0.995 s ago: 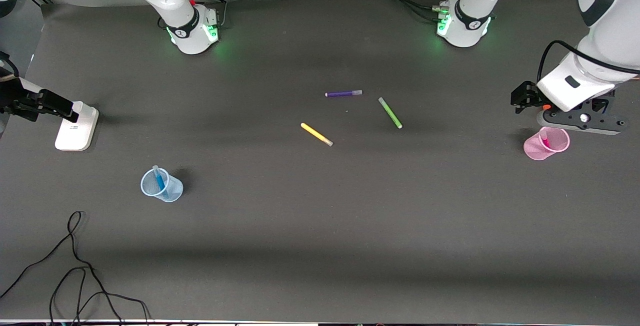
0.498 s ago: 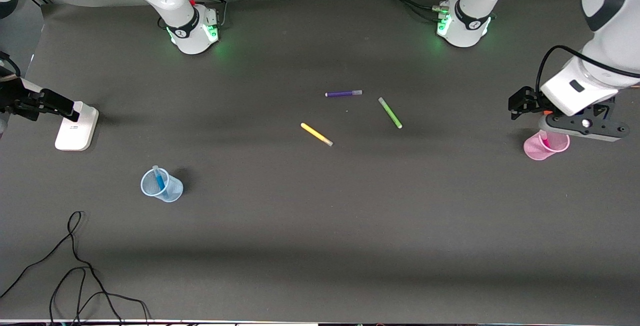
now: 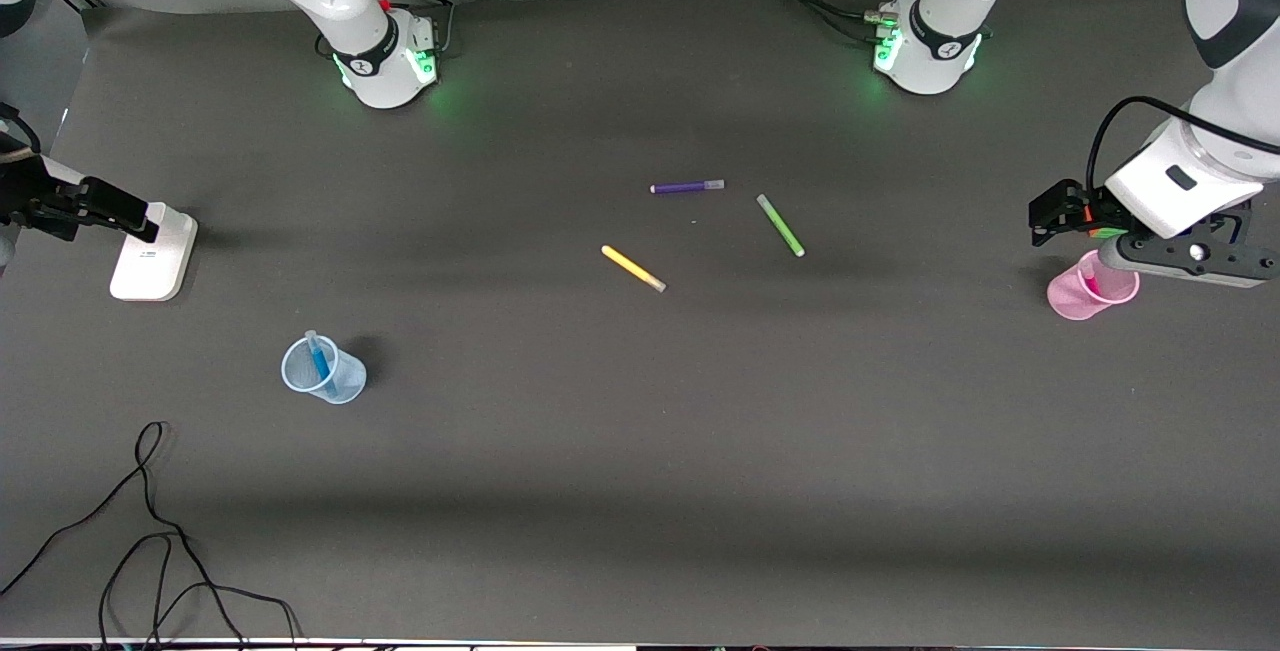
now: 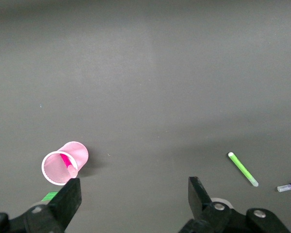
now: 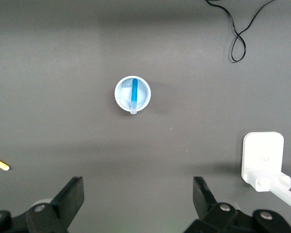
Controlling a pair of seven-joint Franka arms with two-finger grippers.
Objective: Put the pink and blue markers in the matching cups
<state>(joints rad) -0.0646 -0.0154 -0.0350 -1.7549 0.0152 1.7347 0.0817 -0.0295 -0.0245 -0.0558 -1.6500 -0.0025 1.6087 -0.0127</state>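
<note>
The pale pink cup (image 3: 1075, 299) stands near the left arm's end of the table with the pink marker (image 3: 1090, 281) upright in it; both show in the left wrist view, cup (image 4: 63, 162) and marker (image 4: 67, 161). My left gripper (image 4: 133, 189) is open and empty, its fingertips high above the cup's rim; its hand (image 3: 1170, 253) hangs over the cup. The pale blue cup (image 3: 335, 376) holds the blue marker (image 3: 319, 359) toward the right arm's end. My right gripper (image 5: 138, 194) is open and empty, high above that cup (image 5: 123, 99) and marker (image 5: 134, 94); it is at the left edge of the front view.
A purple pen (image 3: 687, 187), a green pen (image 3: 780, 225) and a yellow pen (image 3: 633, 268) lie mid-table. A white stand base (image 3: 152, 253) sits near the right arm's end of the table. A black cable (image 3: 150, 531) coils near the front edge.
My left hand has shifted a little toward the front edge of the table, now covering part of the pink cup's rim. Cups, markers and pens have not moved.
</note>
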